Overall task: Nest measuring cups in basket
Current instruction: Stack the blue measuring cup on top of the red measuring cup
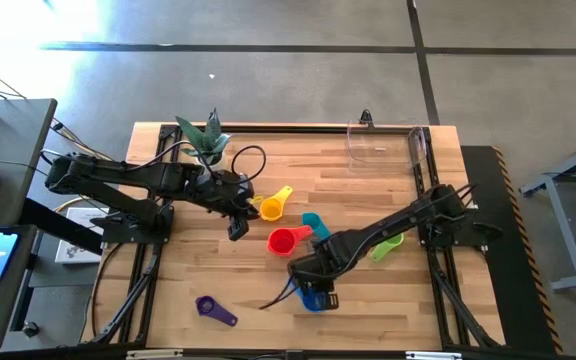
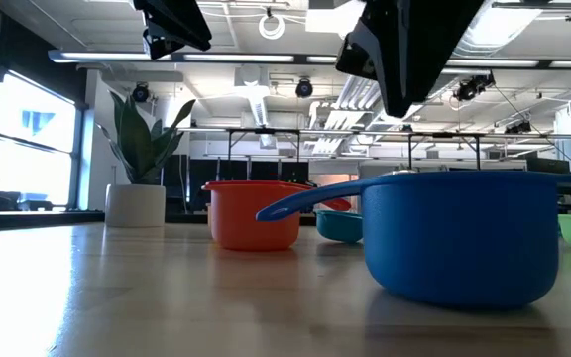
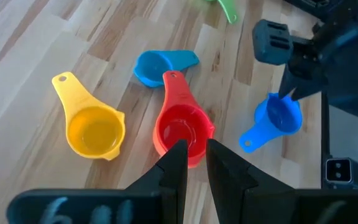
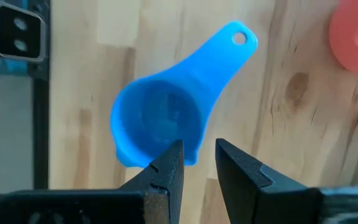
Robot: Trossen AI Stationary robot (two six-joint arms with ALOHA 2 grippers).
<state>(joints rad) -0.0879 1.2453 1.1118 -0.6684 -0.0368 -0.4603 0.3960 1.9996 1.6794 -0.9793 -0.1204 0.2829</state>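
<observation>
1. blue cup [image 4: 160,121] is sitting on the table [image 1: 388,290] near the front edge, directly under the right gripper [image 4: 194,163]; its fingers are nearly closed with a thin gap, empty, hanging above the cup rim.
2. step in hand looks like picking the blue cup; nothing is nested yet and the basket [image 1: 386,143] at the far right edge is holding no cups.
3. next move is probably calling for wider fingers, a drop onto the rim or handle, then a long carry back to the basket.
4. left gripper [image 3: 191,163] is hovering to the left of the red cup [image 3: 182,129], fingers close together, holding nothing.
5. yellow cup [image 3: 93,127] and teal cup [image 3: 160,65] are lying just beside red, so room there is tight.
6. purple cup [image 1: 214,309] is lying alone near the front edge; green cup [image 1: 388,245] is partly under the right arm.
7. plant [image 1: 206,138] is standing at the far left, clear of the carry path.
</observation>
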